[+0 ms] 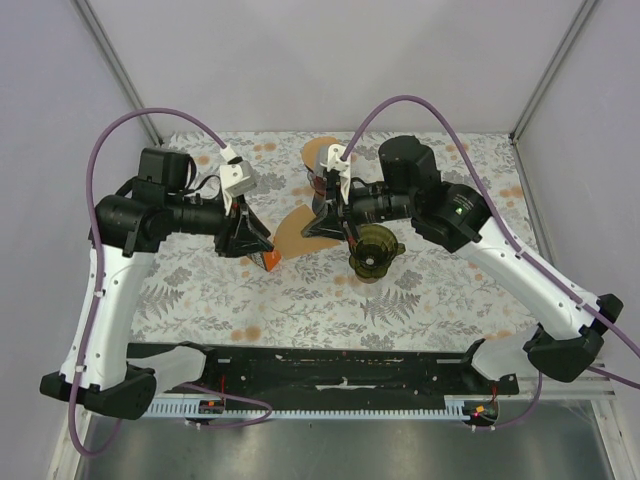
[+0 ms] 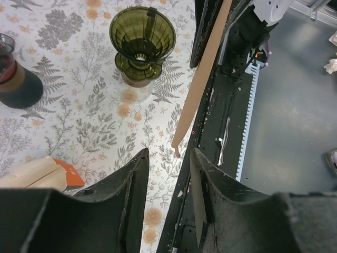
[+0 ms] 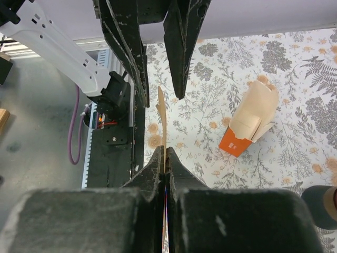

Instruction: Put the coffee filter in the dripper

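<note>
My right gripper [image 3: 165, 150] is shut on a brown paper coffee filter [image 3: 162, 113], seen edge-on and held above the table; it also shows in the top view [image 1: 293, 232]. In the left wrist view the filter [image 2: 202, 79] hangs down to the mouth of my left gripper [image 2: 169, 153], which is open, with the filter's tip between its fingertips and not clamped. The green glass dripper [image 1: 372, 250] stands upright and empty on the table just right of my right gripper [image 1: 318, 228]; it also shows in the left wrist view [image 2: 142, 39]. My left gripper [image 1: 266, 243] faces the right one.
An orange box of spare filters [image 3: 247, 126] lies below the left gripper [image 1: 268, 261]. A dark carafe [image 2: 16, 79] stands behind the grippers, with a brown round piece [image 1: 318, 152] beyond it. The black base rail [image 1: 340, 370] runs along the near edge.
</note>
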Robot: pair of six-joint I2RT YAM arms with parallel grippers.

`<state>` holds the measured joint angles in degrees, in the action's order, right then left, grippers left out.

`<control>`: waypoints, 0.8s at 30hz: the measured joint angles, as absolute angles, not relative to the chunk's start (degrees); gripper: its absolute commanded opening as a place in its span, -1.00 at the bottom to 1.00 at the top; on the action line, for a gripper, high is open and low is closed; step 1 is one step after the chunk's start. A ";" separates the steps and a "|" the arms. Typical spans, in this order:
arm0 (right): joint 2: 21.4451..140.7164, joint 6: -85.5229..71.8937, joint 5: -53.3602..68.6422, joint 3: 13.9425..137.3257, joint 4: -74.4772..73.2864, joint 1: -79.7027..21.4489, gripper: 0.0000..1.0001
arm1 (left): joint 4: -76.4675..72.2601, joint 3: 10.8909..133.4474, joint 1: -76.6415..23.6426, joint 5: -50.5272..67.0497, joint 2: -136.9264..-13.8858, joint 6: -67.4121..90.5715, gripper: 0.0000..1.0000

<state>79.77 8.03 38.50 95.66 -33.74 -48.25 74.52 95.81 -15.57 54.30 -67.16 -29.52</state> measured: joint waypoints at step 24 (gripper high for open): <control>80.01 7.92 38.96 96.16 -34.15 -48.25 -1.00 | 68.69 92.27 -16.23 51.31 -67.13 -24.58 -0.72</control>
<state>80.01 7.92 38.96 96.16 -34.15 -48.25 68.69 92.27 -16.23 51.31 -67.13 -24.58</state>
